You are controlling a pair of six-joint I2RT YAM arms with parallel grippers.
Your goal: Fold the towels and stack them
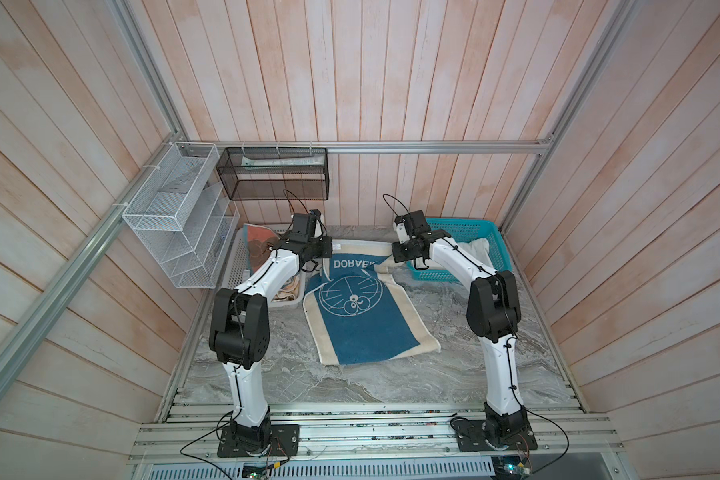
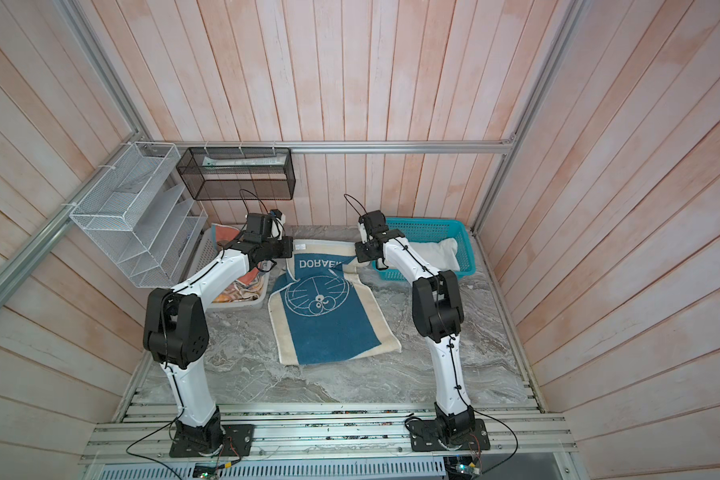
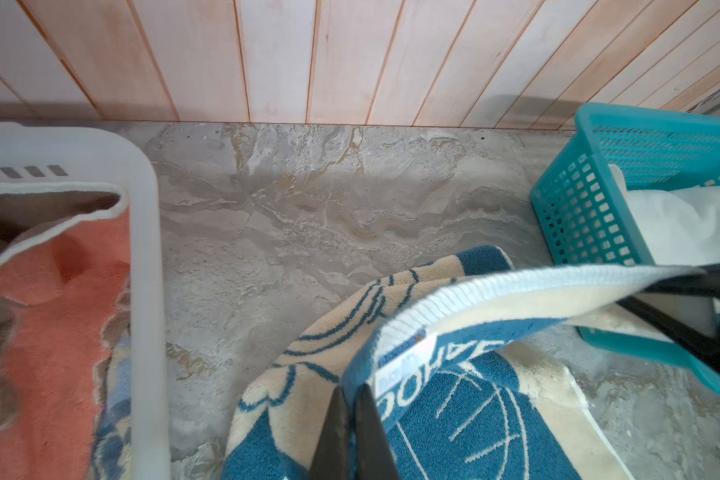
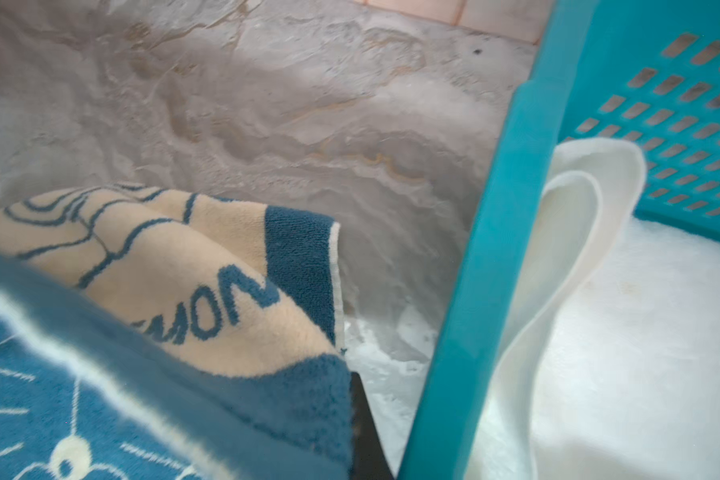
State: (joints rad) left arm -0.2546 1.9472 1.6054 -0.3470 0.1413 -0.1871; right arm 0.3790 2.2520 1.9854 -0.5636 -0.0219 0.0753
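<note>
We see the blue-and-cream terry Doraemon towel [image 1: 362,320] [image 2: 329,328] in the middle of the grey marble-patterned tabletop [image 1: 350,382]. Its near half lies flat with the cartoon face up. Its far edge is raised off the surface and drawn taut between the two arms.

The left gripper [image 1: 332,249] [image 3: 352,395] is clamped on the far left corner. In the left wrist view its two dark fingers [image 3: 333,436] pinch the hem beside a small sewn label [image 3: 400,365], with only cloth between them. The right gripper [image 1: 393,253] [image 2: 356,251] is likewise closed on the far right corner. In the right wrist view we make out only one dark finger [image 4: 366,428] under the towel's edge; the other is hidden by cloth. Beneath the lifted edge the towel sags in a loose fold that shows a cream side with blue lettering.

The teal plastic lattice basket [image 1: 466,226] [image 2: 425,226] [image 3: 578,199] [image 4: 495,208] sits at the far right corner of the surface, just beside the right gripper. It holds the plain white terry towel [image 1: 481,249] [image 2: 437,251] [image 4: 620,332], folded over, with one looped edge leaning on the basket's wall.

The white plastic basket [image 1: 238,266] [image 3: 142,208] stands along the left edge toward the far left corner, under the left arm. In it lies the coral-orange towel [image 1: 258,245] [image 3: 59,311], crumpled, beside another cloth in blue and cream [image 3: 117,374] of which we see too little to read.
</note>
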